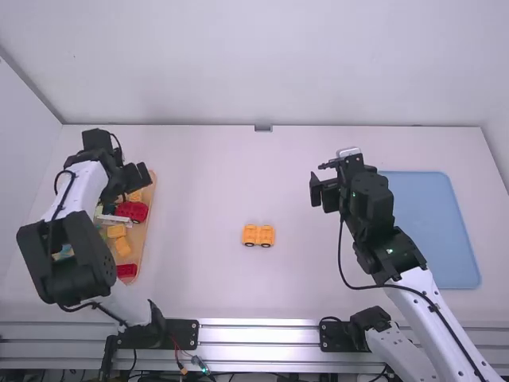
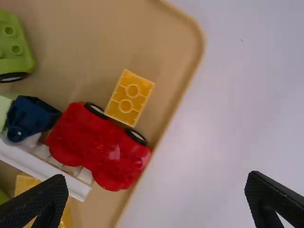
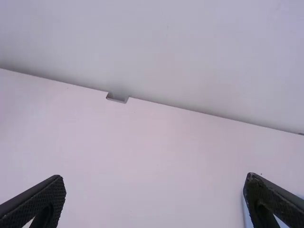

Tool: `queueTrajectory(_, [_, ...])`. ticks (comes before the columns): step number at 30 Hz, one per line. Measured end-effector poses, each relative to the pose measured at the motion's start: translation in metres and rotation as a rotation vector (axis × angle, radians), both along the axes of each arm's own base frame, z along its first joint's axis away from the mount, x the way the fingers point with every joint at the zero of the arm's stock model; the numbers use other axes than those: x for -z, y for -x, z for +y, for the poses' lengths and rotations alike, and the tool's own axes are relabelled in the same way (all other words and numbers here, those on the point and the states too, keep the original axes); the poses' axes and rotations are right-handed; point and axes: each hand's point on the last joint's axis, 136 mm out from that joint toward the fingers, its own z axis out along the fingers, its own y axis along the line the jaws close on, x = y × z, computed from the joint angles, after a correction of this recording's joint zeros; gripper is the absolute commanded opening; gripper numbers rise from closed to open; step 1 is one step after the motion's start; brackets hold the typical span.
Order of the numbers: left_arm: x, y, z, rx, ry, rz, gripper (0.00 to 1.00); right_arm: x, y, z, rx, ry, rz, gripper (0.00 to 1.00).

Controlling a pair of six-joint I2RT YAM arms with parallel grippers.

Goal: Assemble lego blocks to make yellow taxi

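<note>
Yellow-orange plastic, the wheeled car base [image 1: 258, 235] sits alone near the middle of the table [image 1: 207, 278], between the two arms and well apart from both; the step in hand looks like fetching a part to build on it, probably the small yellow brick [image 2: 129, 98] in the tan tray [image 2: 171, 47]; the left gripper [image 2: 156, 179] is over the tray's edge with its fingers spread and nothing between them; the right gripper [image 3: 156, 178] is also spread and empty, above the table near the blue mat [image 1: 433, 231].

The next move calls for centring the left fingers on the brick and lowering them without nudging the red vehicle [image 2: 97, 147], whose wheels lie right beside it; the brick seems to lie underside up, so it may need turning before it can seat on studs.

Part of the tray is hidden under the left arm in the high view; a second yellow piece [image 2: 28, 183] is partly covered by a finger in the left wrist view, so its shape is hard to judge; whether the brick actually touches the red vehicle, I cannot tell.
</note>
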Motion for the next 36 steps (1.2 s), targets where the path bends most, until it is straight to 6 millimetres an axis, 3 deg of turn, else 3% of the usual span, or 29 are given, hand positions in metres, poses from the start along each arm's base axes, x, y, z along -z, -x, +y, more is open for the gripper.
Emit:
queueTrajectory(6, [0.025, -0.006, 0.013, 0.058, 0.01, 0.108, 0.99, 0.001, -0.008, 0.006, -0.008, -0.004, -0.009, 0.99])
queueTrajectory(10, [0.034, -0.026, 0.023, 0.129, -0.005, 0.145, 0.85, 0.007, -0.011, 0.021, -0.045, 0.004, 0.001, 0.99])
queueTrajectory(12, [0.038, -0.03, 0.027, 0.148, -0.018, 0.159, 0.84, 0.008, -0.011, 0.025, -0.059, 0.008, 0.001, 0.99])
queueTrajectory(19, [0.064, -0.031, 0.033, 0.252, -0.049, 0.231, 0.78, 0.006, -0.01, 0.034, -0.086, 0.017, -0.014, 0.99])
queueTrajectory(24, [0.077, -0.04, 0.037, 0.313, -0.075, 0.221, 0.68, 0.005, -0.01, 0.034, -0.085, 0.015, -0.017, 0.99])
queueTrajectory(27, [0.079, -0.038, 0.036, 0.329, -0.076, 0.228, 0.56, 0.004, -0.011, 0.034, -0.085, 0.014, -0.021, 0.99])
queueTrajectory(32, [0.082, -0.035, 0.035, 0.339, -0.073, 0.237, 0.63, 0.004, -0.011, 0.034, -0.085, 0.013, -0.021, 0.99])
queueTrajectory(36, [0.084, -0.038, 0.036, 0.348, -0.085, 0.222, 0.61, 0.004, -0.011, 0.034, -0.086, 0.014, -0.021, 0.99])
